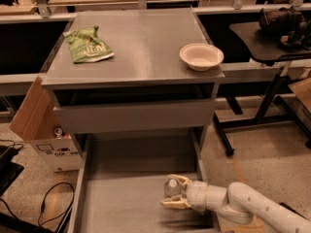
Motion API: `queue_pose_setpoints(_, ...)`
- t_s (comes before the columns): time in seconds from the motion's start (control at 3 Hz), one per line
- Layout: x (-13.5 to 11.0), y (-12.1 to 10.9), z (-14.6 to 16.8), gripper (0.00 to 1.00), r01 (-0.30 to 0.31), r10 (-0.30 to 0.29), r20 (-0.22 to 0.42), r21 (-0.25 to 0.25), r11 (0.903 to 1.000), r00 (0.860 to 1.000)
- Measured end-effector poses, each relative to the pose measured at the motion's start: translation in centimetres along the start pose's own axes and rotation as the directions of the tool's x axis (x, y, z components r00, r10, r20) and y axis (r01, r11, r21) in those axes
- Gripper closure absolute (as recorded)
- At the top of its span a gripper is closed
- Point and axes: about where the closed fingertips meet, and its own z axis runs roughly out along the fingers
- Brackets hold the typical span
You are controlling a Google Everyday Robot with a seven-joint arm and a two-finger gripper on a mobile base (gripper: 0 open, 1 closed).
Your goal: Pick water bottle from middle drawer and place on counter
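The water bottle (pixel 171 189) stands upright in the open middle drawer (pixel 126 203), near its front right. It is small and clear with a white cap. My gripper (pixel 173 192) reaches in from the right on a white arm. It is open, with one finger on each side of the bottle, close to it. I cannot tell whether the fingers (pixel 179 180) touch the bottle. The counter (pixel 141 47) is the grey metal top of the cabinet, above and behind the drawer.
A white bowl (pixel 201 56) sits at the counter's right edge and a green chip bag (pixel 88 45) at its left. A closed drawer front (pixel 133 115) is above the open drawer. A cardboard box (pixel 34 115) stands at the left and a dark side table (pixel 272 38) at the right.
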Motion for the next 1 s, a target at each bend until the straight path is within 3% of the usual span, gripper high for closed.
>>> queue_pose_setpoints(0.33, 1.3, 0.1, 0.4, 0.60, -0.049, 0.049, -0.032, -0.003, 0.9988, 0.998)
queue_pose_setpoints(0.67, -1.6, -0.4, -0.1, 0.84, -0.122, 0.121, -0.031, 0.000, 0.9926, 0.992)
queue_pose_setpoints(1.0, -13.8, -1.5, -2.6, 1.00, -0.188, 0.189, 0.026, -0.029, 0.9818, 0.982)
